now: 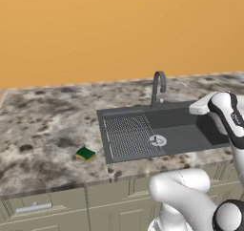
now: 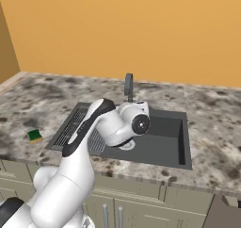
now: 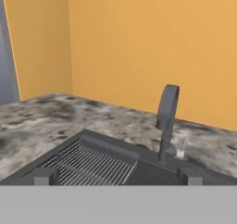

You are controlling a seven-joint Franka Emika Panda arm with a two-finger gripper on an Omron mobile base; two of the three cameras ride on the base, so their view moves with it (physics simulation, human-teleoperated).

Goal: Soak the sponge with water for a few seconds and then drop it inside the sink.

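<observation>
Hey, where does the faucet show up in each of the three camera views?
Left base view: the faucet stands right of center, at the back edge of the sink.
Right base view: the faucet is near the middle, just above the arm's wrist.
Hand view: the faucet rises right of center.
Shared landmark: the ribbed drainboard beside it.

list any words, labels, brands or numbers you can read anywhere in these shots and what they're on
None: no readable text in any view.
The sponge, sink, faucet, granite counter, orange wall and cabinet fronts carry no lettering.
A small light mark on the arm's dark wrist is too blurred to read.
</observation>
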